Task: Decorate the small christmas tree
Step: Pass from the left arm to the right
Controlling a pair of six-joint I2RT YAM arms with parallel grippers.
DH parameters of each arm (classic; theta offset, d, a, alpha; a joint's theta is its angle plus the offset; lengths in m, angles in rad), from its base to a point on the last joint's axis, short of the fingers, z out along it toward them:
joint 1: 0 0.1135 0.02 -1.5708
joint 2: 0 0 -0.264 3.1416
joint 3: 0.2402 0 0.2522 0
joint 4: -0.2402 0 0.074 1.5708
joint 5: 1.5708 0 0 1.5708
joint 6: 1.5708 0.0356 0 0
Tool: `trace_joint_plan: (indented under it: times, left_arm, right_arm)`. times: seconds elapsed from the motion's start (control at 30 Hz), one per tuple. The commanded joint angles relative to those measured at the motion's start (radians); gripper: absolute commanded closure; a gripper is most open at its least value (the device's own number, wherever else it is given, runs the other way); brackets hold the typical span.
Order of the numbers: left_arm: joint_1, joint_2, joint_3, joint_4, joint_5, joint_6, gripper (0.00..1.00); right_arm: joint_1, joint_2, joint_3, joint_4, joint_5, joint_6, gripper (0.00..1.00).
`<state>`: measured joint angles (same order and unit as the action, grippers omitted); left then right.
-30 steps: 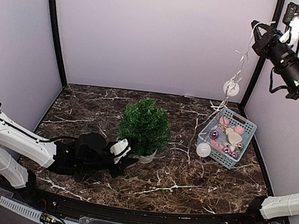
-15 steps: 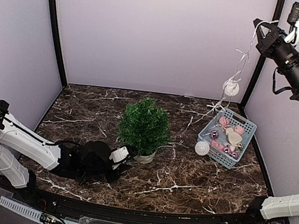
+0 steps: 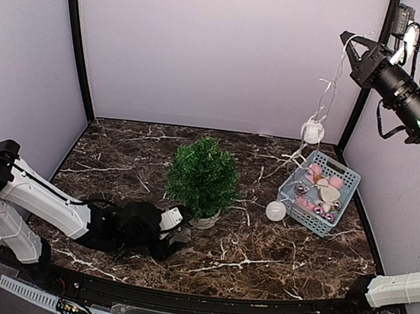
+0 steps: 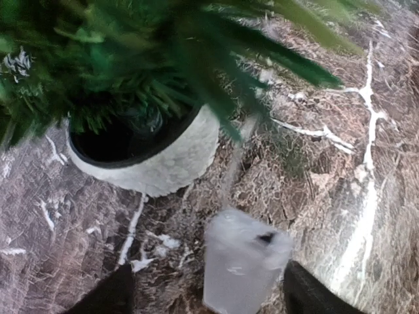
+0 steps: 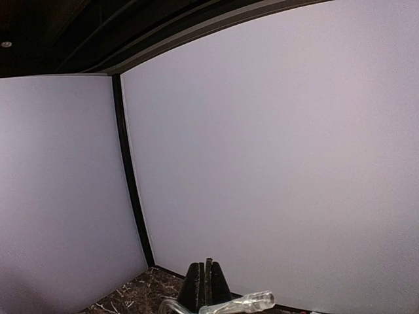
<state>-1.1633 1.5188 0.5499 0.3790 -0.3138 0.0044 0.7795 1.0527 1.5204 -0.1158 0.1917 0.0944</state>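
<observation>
The right gripper (image 3: pixel 351 48) is pinched closed on the light string (image 3: pixel 313 130), high at the far right. The wrist view shows its fingers (image 5: pixel 196 288) pressed together, a clear bulb (image 5: pixel 252 301) at their tips. Over the last second it has swung a little left and the string went with it. The lower globe (image 3: pixel 275 211) now sits just left of the basket (image 3: pixel 346 207), nearer the tree (image 3: pixel 203 175). The string looks lifted far enough to carry across and drape. The arm reaches up and left, its forearm nearly level.

The tree stands mid-table (image 3: pixel 118 153), still bare. The left gripper (image 3: pixel 177 226) lies low on the near side of the pot (image 4: pixel 157 163), having backed off slightly. Its fingers are spread, with a pale box (image 4: pixel 242 268) between them, not clamped.
</observation>
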Motion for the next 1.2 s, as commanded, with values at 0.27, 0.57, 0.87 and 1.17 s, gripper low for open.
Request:
trace_joint_plan:
  times: [0.27,0.57,0.87,1.17]
  left_arm:
    - [-0.004,-0.474,-0.014,-0.273,0.019,-0.073,0.01]
    - [-0.004,-0.492,0.32,-0.245,0.16,-0.068,0.01]
    - [-0.004,-0.056,0.679,-0.224,0.353,-0.161,0.01]
    - [0.032,0.188,0.84,-0.249,0.421,-0.21,0.01]
  right_arm:
    - [-0.007,-0.008,-0.015,0.021,-0.081,-0.015,1.0]
    - [-0.006,-0.02,0.019,0.026,-0.142,0.005,1.0]
    - [-0.007,-0.03,0.025,0.04,-0.178,0.019,1.0]
    - [-0.007,-0.029,0.033,0.059,-0.224,0.028,1.0]
